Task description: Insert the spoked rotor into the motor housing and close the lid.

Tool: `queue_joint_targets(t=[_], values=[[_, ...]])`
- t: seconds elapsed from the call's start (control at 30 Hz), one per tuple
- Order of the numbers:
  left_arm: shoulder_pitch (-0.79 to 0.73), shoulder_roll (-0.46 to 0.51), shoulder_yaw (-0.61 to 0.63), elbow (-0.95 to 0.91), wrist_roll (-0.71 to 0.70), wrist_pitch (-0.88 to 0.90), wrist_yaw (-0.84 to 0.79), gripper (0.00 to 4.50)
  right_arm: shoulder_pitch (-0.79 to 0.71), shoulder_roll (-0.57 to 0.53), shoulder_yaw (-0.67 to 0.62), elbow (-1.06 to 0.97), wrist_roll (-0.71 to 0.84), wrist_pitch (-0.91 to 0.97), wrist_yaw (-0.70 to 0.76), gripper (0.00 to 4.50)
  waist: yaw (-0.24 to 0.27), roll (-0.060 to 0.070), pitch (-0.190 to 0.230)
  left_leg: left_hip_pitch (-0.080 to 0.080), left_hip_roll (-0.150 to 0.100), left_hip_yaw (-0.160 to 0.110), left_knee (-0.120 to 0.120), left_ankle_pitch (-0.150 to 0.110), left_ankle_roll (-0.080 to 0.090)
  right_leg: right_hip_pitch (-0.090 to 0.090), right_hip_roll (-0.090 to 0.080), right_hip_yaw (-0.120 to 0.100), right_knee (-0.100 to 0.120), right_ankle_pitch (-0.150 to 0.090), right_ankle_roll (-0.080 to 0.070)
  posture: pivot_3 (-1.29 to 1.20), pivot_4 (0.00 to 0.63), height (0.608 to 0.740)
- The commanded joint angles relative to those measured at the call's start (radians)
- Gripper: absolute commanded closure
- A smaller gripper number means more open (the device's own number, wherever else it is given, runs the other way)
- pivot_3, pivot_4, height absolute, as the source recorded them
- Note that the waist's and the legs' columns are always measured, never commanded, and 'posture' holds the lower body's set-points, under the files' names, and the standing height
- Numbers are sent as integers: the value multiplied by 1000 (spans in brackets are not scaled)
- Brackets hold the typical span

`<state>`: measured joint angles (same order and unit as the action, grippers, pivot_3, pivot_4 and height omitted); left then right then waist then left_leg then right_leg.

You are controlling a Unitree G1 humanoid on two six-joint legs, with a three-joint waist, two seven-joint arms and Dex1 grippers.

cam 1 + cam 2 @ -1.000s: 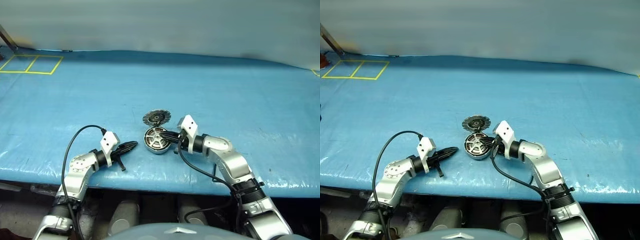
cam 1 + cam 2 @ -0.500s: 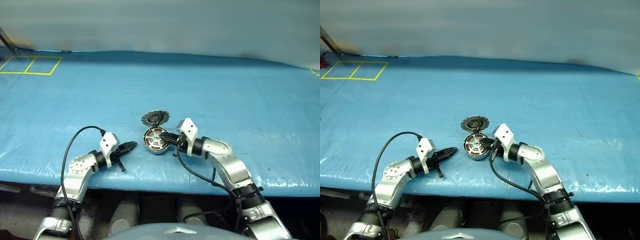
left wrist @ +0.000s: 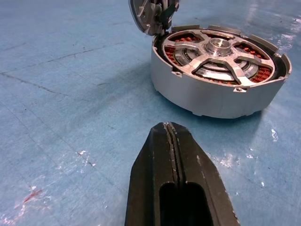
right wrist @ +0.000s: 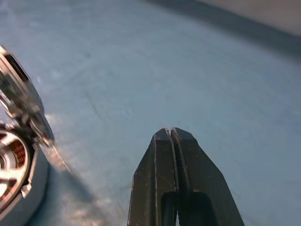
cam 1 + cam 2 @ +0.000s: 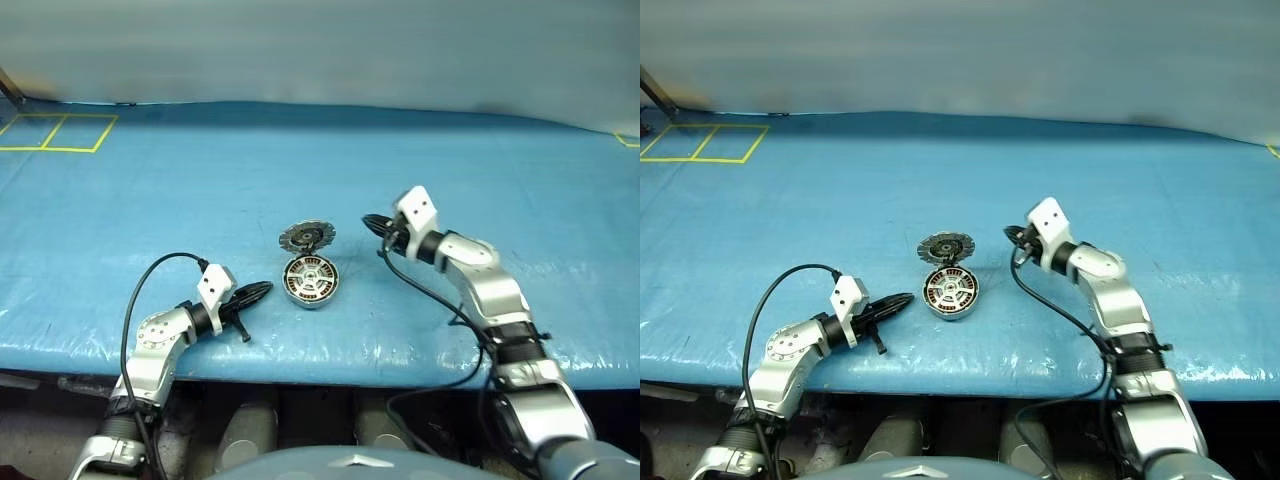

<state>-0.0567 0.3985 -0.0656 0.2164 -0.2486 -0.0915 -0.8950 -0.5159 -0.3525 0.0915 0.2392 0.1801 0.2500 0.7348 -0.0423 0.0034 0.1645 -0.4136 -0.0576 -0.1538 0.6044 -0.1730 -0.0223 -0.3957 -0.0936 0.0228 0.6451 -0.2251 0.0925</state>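
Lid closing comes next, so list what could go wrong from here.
1. The lid stands up at the motor housing edge; a push from the shut right gripper could slide the loose housing instead.
2. If the spoked rotor isn't fully seated, the lid may not close flush.

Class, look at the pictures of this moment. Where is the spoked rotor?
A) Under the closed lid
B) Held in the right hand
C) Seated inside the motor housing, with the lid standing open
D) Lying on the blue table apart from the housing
C: the spoked rotor sits in the motor housing over the copper windings, and the lid stands open.
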Motion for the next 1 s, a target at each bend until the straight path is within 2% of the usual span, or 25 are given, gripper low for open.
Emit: queue_joint_targets(t=[0.03,0.23,0.37,0.53,0.67,0.83,1.0], values=[[22,3,21,-35,-16,0,7,4500,-85,61,10,12,69,-30,87,4417,0,0,0,0,0,0,0,0,0,0,0,0,0,0,0,0,150,740],[46,12,47,-59,-30,3,12,4500,-86,81,58,-46,134,32,228,4417,7,0,0,0,-1,-3,-1,0,0,0,0,-1,-1,0,0,0,150,740],[49,14,96,-63,-40,-22,48,4500,-16,32,110,-144,154,83,323,4417,5,0,0,0,0,-3,-2,0,0,-1,0,-1,-1,0,0,0,150,740],[48,19,135,-76,-58,-23,64,4500,70,-21,189,-237,127,110,366,4417,4,0,0,0,0,-2,-2,0,0,-1,0,-1,0,0,0,0,150,740],[41,15,129,-73,-55,-23,60,4500,144,-23,256,-227,46,74,311,4417,6,0,0,0,0,-2,-2,0,-1,-1,0,-1,-1,-1,0,0,150,740],[26,1,108,-71,-53,-16,52,4500,177,31,231,-194,12,53,182,4417,5,-1,0,1,0,-2,-2,0,-1,0,0,-1,0,-1,-1,0,150,740],[14,-11,74,-70,-57,-2,25,4500,241,38,185,-279,52,74,123,4417,12,-1,-1,1,-1,-2,-2,0,-2,-1,0,-1,-1,-3,-5,0,150,740]])
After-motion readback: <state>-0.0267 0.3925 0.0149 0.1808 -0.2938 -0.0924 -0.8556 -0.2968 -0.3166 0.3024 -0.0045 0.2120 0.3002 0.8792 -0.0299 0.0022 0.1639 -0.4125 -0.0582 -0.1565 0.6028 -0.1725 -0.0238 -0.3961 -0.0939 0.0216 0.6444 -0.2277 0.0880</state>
